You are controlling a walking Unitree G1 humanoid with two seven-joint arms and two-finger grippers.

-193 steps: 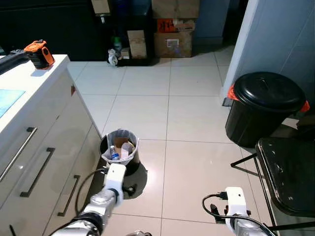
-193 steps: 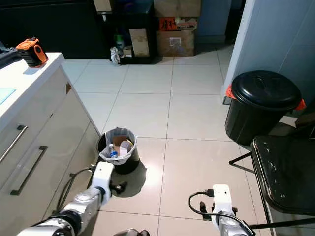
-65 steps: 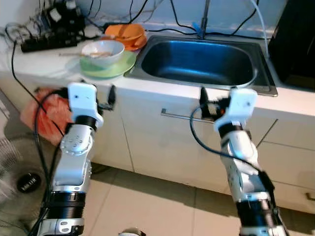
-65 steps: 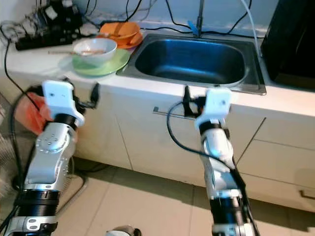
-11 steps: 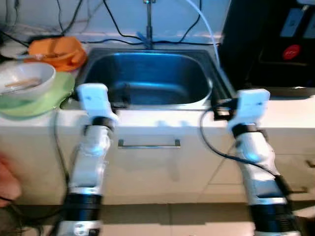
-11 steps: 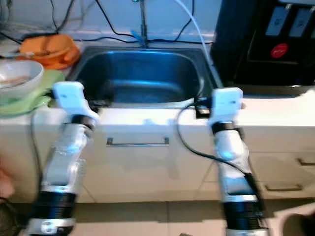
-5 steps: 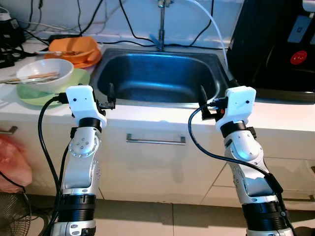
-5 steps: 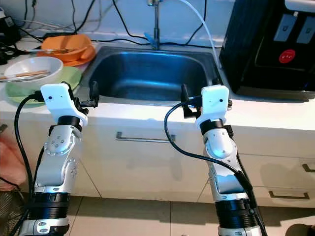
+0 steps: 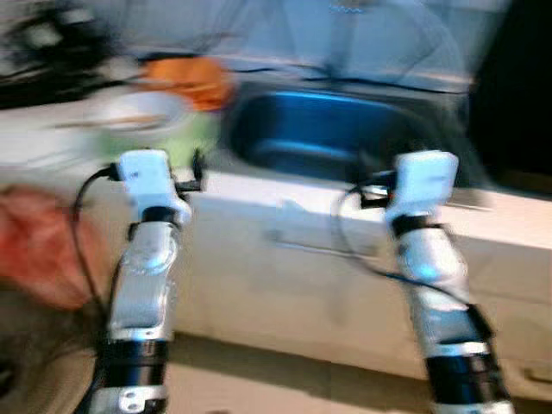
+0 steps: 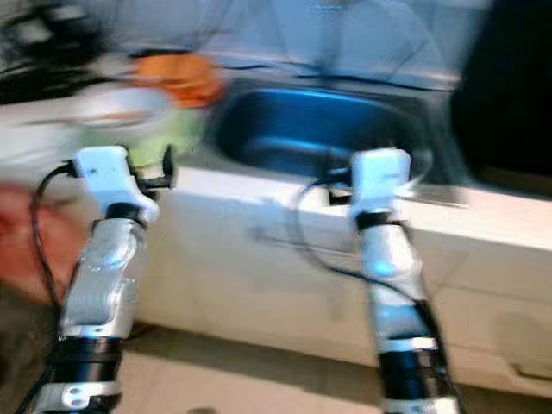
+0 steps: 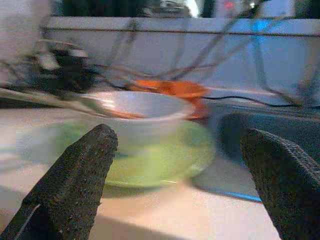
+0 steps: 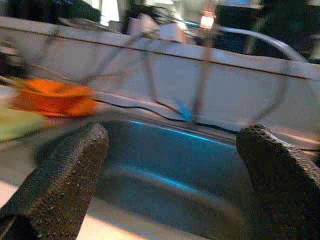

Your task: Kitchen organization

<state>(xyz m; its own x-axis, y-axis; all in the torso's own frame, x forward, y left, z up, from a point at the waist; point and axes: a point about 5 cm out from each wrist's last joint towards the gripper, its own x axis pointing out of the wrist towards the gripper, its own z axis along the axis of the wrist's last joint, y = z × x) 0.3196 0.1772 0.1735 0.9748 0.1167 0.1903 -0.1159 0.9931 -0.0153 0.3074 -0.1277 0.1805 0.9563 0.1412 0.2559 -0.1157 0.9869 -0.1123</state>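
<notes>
Head cam is pretty smeared, so take the far stuff with a grain of salt. From the left eye I've got both arms raised in front of a white counter (image 9: 259,207). The left gripper (image 9: 197,168) sits right at the counter's front edge, just short of a green plate (image 9: 185,129) with a white bowl (image 9: 134,108) on it. Behind those, toward the back edge, there's an orange dish (image 9: 185,79), and a steel sink (image 9: 336,138) is sunk into the counter beside them. The right gripper (image 9: 366,191) hangs at the front edge by the sink. Something reddish (image 9: 39,246), too blurred to identify, sits low beside the cabinet front, on the left.

Right eye shows the same layout, nothing extra readable.

Left wrist cam: fingers (image 11: 75,180) spread wide apart, nothing between them. Straight ahead is the bowl on the green plate, with something thin lying across the bowl, can't tell what. Dark cables (image 11: 210,47) run along the wall behind.

Right wrist cam: fingers (image 12: 55,180) also wide apart and empty, looking into the sink basin, whose contents I can't make out. A faucet pipe (image 12: 202,85) and a hose (image 12: 270,42) rise behind it.
</notes>
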